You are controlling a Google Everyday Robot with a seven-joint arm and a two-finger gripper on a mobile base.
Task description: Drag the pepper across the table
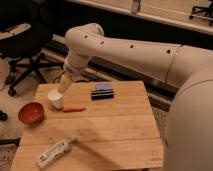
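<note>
**A:** What takes up the most room?

**B:** The robot's bulky white arm (125,50). It reaches in from the right, bends at an elbow and drops towards the far left corner of the light wooden plank table (115,130).

**A:** And behind the table?

**B:** A black office chair on castors (22,42) stands on the floor at the upper left.

**A:** What is on the table?

**B:** A round red-orange bowl (31,113) sits at the left edge. A long white bottle-like object (52,152) lies on its side near the front left corner. A flat dark block with a blue top (102,92) rests near the far edge, about the middle. A small white cup (56,98) stands upright near the far left corner.

**A:** Where is the gripper?

**B:** The pale gripper (64,86) hangs high above the table, well above the white cup's rim. Whether it is open or closed I cannot tell.

**A:** And the pepper?

**B:** The slender orange-red pepper (74,108) lies flat on the wood just to the right of the cup's base, between the bowl and the dark block. It is below the gripper and apart from it.

**A:** Anything smaller?

**B:** A small dark logo (155,156) is at the front right corner.
</note>
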